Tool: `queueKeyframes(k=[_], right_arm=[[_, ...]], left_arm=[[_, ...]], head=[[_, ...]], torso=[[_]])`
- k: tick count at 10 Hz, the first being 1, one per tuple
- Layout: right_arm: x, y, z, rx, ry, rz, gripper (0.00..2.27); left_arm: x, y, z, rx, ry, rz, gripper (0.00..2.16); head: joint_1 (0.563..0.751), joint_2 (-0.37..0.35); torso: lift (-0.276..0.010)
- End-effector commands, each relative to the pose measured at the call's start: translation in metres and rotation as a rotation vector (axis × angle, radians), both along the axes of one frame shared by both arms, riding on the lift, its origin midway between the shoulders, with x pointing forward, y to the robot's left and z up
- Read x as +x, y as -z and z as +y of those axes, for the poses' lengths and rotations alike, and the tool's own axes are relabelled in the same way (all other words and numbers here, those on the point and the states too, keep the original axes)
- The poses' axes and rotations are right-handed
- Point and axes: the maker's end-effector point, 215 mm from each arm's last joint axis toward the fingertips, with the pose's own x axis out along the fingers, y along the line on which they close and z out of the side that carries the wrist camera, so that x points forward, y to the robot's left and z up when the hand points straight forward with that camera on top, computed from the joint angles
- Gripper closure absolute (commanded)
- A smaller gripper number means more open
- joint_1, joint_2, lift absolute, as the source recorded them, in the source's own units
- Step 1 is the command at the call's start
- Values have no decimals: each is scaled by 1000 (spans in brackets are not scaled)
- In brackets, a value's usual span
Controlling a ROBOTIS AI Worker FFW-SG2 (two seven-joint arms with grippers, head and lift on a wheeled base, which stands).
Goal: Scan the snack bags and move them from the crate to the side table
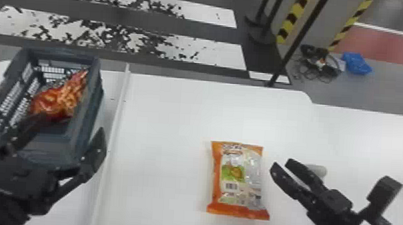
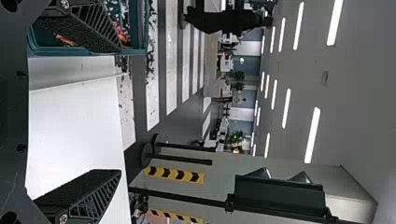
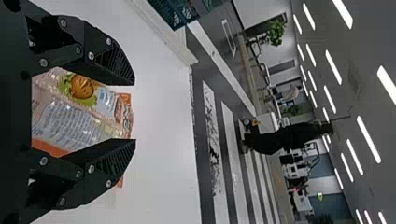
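While your left gripper [image 1: 70, 124] is at the lower left of the head view, the crate [image 1: 84, 126] sits just beyond it, toward the upper left. Its two fingers stand wide apart, with nothing gripped between them. One finger overlaps the near part of the crate from the camera's side, and the other shows beside the crate's right wall; you cannot tell whether either touches it. Inside the crate you have a red-orange snack bag [image 1: 59, 100], its narrow end up toward the upper right corner.

Right of the frame's centre, low down, an orange snack bag [image 1: 240, 176] lies flat on the white table [image 1: 170, 118], its barcode facing up. Your right gripper [image 1: 282, 165] is at the lower right, near that bag's right edge but apart from it. In the right wrist view your right gripper [image 3: 134, 112] shows its fingers parted, with the orange snack bag visible through the gap; it is open and holds nothing.

You also have a raised white strip [image 1: 119, 105] running down the table between the crate and the orange snack bag. A pale rounded object [image 1: 319, 170] shows partly behind the right gripper. At the upper right, a blue item [image 1: 357, 63] lies on the floor beside a tangle of cables [image 1: 317, 62], beyond a slanting black pole [image 1: 297, 42].
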Motion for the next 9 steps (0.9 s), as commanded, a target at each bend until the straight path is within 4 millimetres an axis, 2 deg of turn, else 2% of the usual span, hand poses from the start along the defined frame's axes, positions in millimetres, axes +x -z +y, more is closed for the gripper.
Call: queueKeyframes(k=[1, 3, 4, 6, 7, 8, 9], right_arm=[[-5, 16, -33, -15, 75, 49, 53], [-5, 30, -66, -75, 146, 42, 56], [-7, 33, -89, -101, 182, 31, 60], [-9, 42, -129, -150, 214, 22, 63], [-8, 56, -146, -166, 220, 44, 63], [-3, 67, -160, -181, 224, 55, 60], [0, 76, -164, -180, 221, 71, 56]], left_arm=[[-1, -5, -2, -1, 4, -28, 70], [-3, -6, 0, -12, 0, -45, 70], [-3, -5, 2, -14, -3, -49, 70], [-4, -4, 3, -12, -2, -52, 70], [-4, -7, 2, -17, -3, -62, 70], [-4, -7, 2, -17, -3, -62, 70], [-4, -7, 3, -17, -4, -62, 70]], head=[[695, -253], [695, -330], [695, -350], [695, -350], [695, -350], [695, -350], [695, -350]], torso=[[-87], [-87], [-87], [-87], [-87], [-87], [-87]])
